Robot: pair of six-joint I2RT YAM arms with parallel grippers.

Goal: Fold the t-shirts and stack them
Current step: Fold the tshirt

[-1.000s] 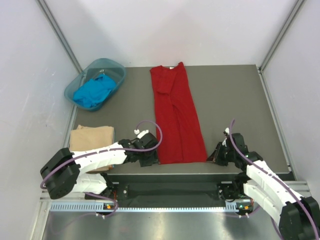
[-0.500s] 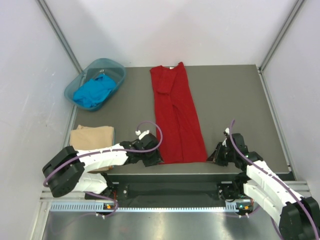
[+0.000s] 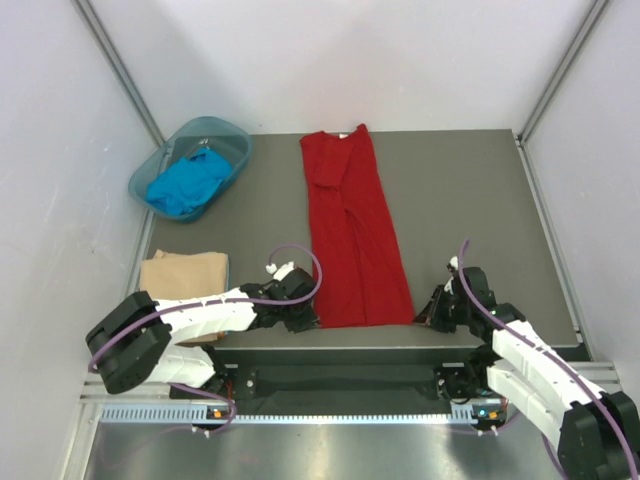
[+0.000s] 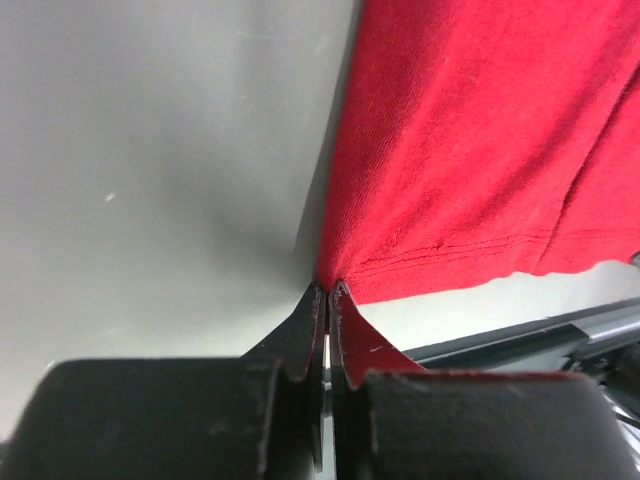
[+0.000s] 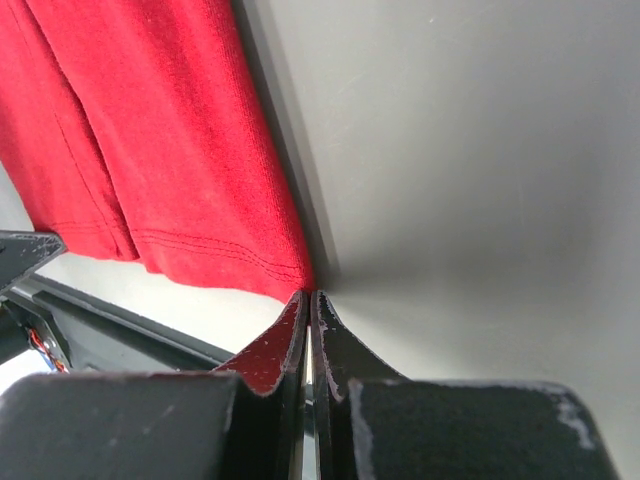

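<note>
Surface: grey table [image 3: 470, 200] enclosed by pale walls, with both arm bases at its near edge.
Garment worked on: red t-shirt [image 3: 352, 235], folded into a long narrow strip. It lies flat down the middle of the table, with the neck at the far end and the hem at the near edge.
Left side: left gripper [image 3: 310, 320] rests low on the table at the near-left corner of the hem. In the left wrist view its jaws are pressed together, and the hem corner meets their tips.
Right side: right gripper [image 3: 422, 315] rests at the near-right corner of the same hem. In the right wrist view its jaws are likewise closed tight, tips at the corner stitching.
Hold: each pair of tips appears to pinch its corner. The cloth edge beside each is raised enough to cast a shadow on the table, but how much cloth lies between the pads cannot be seen.
Other garments: blue t-shirt [image 3: 185, 183] lies crumpled inside the teal basin [image 3: 235, 140] at the far-left corner. The tan t-shirt [image 3: 183, 272] lies folded on the table's left side, partly under the left arm and apart from the red strip.
</note>
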